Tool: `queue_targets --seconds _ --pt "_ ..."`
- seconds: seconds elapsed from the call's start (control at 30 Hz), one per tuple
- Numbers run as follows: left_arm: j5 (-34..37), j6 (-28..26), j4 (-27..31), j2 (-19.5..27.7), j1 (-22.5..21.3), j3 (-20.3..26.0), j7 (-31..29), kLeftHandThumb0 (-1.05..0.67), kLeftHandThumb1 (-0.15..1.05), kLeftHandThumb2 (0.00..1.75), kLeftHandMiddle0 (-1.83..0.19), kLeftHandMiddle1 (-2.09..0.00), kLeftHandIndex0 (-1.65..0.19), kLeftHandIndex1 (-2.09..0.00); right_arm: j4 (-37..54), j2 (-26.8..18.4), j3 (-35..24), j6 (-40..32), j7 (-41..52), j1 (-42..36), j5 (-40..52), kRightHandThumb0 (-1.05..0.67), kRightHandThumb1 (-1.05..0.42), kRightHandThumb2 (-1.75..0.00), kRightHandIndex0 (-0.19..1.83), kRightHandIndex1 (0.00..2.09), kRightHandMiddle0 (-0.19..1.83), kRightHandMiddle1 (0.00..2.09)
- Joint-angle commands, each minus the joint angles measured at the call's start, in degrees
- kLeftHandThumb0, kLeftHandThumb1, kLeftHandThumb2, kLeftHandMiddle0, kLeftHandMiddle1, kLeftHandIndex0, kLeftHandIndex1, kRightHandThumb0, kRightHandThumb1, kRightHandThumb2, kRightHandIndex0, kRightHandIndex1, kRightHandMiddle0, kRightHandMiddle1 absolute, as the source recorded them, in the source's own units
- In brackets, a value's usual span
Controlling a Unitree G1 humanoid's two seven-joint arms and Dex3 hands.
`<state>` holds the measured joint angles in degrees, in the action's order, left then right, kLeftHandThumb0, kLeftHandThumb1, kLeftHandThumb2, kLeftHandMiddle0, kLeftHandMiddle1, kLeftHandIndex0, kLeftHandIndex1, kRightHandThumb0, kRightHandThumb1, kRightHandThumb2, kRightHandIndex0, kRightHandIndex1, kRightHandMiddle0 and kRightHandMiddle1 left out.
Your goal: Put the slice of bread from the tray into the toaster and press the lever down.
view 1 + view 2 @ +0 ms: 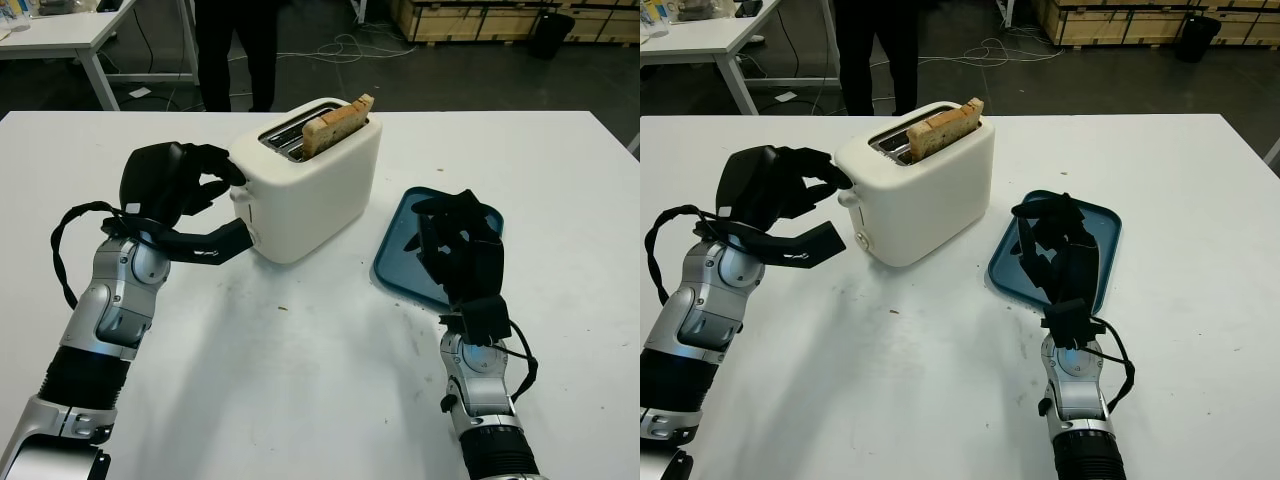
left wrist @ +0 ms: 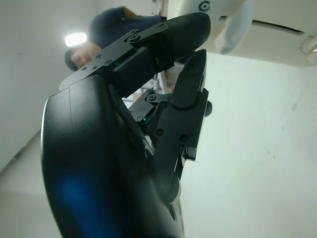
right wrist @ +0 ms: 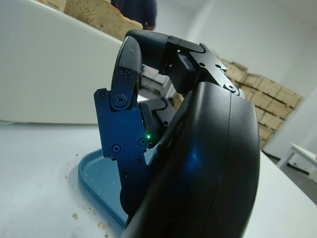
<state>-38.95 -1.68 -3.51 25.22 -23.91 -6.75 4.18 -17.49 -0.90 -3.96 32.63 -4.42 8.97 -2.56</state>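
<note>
Bread seated; lever next.
My curled, empty left hand (image 1: 185,180) meets the cream plastic toaster's (image 1: 310,185) stiff lever (image 1: 240,196); the light, crumbly toasted slice (image 1: 338,124) stands upright.

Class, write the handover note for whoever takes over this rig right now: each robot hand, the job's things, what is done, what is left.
Left robot hand: at the toaster's lever end, fingers curled, holding nothing.
Right robot hand: above the blue tray, fingers curled, holding nothing.
Bread slice: standing in a slot of the white toaster, top sticking out.
Done: bread in the toaster.
Left: press the lever down; bread still rides high.
</note>
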Motion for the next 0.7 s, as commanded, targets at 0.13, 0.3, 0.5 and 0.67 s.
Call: queue_targets --seconds 0.13,0.3,0.5,0.67 --pt "-1.2 -2.0 1.3 0.8 -0.4 -0.8 -1.5 -0.12 0.89 0.02 -1.04 -1.29 -1.13 -0.39 1.0 0.1 0.0 1.2 0.8 -0.2 1.2 -0.43 -0.92 -0.41 0.78 1.75 0.55 1.55" --pt "-0.8 -1.9 1.5 0.8 -0.4 -0.9 -2.2 -0.12 0.89 0.01 -1.06 -1.34 -1.20 -0.38 1.1 0.0 -0.2 1.3 0.4 -0.3 0.4 -0.43 -0.92 -0.42 0.78 1.75 0.55 1.56" --pt "-1.1 -2.2 1.5 0.7 -0.5 -1.5 -3.2 -0.12 0.90 0.02 -1.01 -1.41 -1.23 -0.37 1.1 0.1 -0.3 1.4 0.9 -0.4 1.1 -0.42 -0.92 -0.41 0.78 1.75 0.55 1.56" --pt "-1.8 -3.2 1.6 0.9 -0.6 -2.3 -4.1 -0.14 0.90 0.04 -0.94 -1.62 -1.17 -0.70 1.0 0.1 -0.5 1.6 0.8 -0.4 1.1 -0.42 -0.92 -0.41 0.79 1.75 0.55 1.55"
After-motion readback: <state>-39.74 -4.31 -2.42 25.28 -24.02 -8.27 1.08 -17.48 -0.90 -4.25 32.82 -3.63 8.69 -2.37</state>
